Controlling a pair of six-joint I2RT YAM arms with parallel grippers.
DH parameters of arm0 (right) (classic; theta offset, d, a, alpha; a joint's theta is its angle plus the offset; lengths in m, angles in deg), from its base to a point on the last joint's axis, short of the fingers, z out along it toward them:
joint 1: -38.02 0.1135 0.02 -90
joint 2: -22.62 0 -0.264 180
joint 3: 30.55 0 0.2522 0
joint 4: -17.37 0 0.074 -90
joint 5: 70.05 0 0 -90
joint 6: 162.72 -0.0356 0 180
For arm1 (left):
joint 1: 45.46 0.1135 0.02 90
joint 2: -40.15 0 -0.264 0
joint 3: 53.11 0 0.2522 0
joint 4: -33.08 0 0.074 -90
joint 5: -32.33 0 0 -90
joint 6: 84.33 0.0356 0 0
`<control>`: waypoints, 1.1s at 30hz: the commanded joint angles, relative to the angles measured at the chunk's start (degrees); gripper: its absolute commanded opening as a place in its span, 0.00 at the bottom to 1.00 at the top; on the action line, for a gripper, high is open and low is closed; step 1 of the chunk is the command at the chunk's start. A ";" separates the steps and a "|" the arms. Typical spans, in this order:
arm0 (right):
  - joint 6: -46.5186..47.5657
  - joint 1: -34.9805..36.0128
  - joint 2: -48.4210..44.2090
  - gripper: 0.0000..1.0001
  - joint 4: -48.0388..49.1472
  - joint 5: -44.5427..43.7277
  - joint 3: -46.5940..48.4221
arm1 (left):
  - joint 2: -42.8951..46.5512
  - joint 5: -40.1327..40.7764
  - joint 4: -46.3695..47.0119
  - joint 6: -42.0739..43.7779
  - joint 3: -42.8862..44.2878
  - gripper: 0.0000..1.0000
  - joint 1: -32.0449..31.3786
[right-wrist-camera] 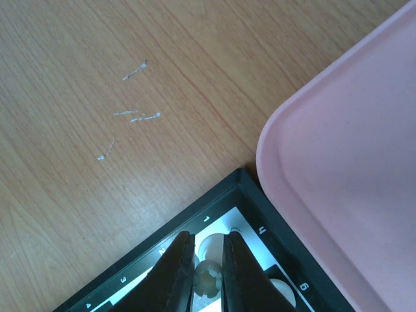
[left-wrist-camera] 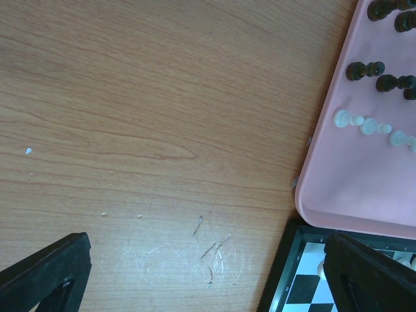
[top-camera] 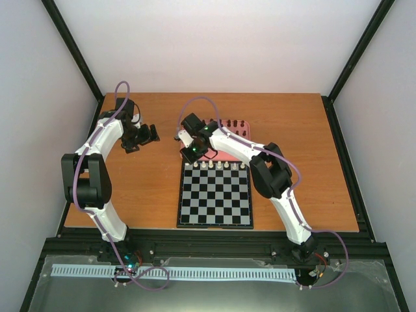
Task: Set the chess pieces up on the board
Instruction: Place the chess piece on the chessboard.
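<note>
Cream-white piece (right-wrist-camera: 207, 281) pinched over the corner of the board (right-wrist-camera: 140, 281).

The right gripper (right-wrist-camera: 208, 250) is nearly closed. Its two fingers squeeze the little piece from both sides, so I think it is being stood on a square in the far row. That row has a line of white pieces (top-camera: 218, 166) right beside the pink tray (right-wrist-camera: 338, 162). The tray looks like the place where pieces wait, with dark pieces (left-wrist-camera: 374, 68) and a few pale ones (left-wrist-camera: 364, 123) on it. The held piece sits right between the fingers, low over the corner squares, and I cannot tell if it touches the board. The left gripper (left-wrist-camera: 208, 276) is wide open and holds nothing. It is out over the bare wooden table (left-wrist-camera: 130, 97), likely to keep out of the way.
</note>
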State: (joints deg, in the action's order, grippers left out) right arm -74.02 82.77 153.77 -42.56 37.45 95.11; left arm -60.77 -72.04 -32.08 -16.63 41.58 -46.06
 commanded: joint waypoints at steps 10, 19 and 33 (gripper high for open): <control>0.69 0.07 2.51 0.15 -0.84 -0.45 1.58 | 1.30 0.57 0.23 -0.15 0.71 1.00 -0.09; 0.83 0.07 2.60 0.21 -0.82 -0.47 1.77 | 1.30 0.58 0.24 -0.21 0.74 1.00 -0.10; 1.29 0.07 -1.47 0.35 -2.41 -2.27 3.64 | 1.34 0.62 0.07 -0.04 1.07 1.00 -0.10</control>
State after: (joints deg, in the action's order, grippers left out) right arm -73.32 82.77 155.85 -43.54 36.90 95.65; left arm -60.77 -71.80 -32.08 -16.63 41.58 -46.06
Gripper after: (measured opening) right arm 0.332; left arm 0.998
